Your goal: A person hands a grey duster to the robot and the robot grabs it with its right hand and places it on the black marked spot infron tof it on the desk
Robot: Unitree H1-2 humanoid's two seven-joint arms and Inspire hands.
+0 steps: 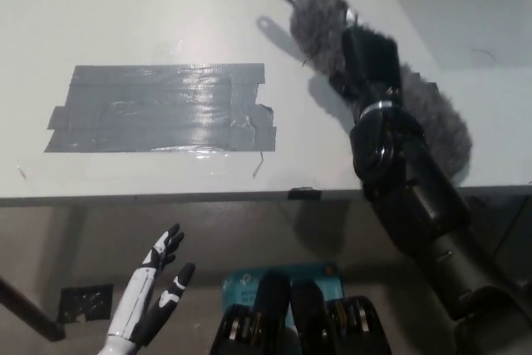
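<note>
White desk (125, 22) fills most of the view. Nearest, below the desk edge at lower left, the left hand (154, 297) rests idle with its fingers spread. Further in, the grey tape patch (162, 110) lies flat on the desk, left of the action. Beyond that, the right hand (370, 60) is clamped on the grey duster (382, 81) (handle pointing away up-left, fluffy head trailing back to the right). So I'd say the next move is a carry up and to the right, clear of the black spot under it.
</note>
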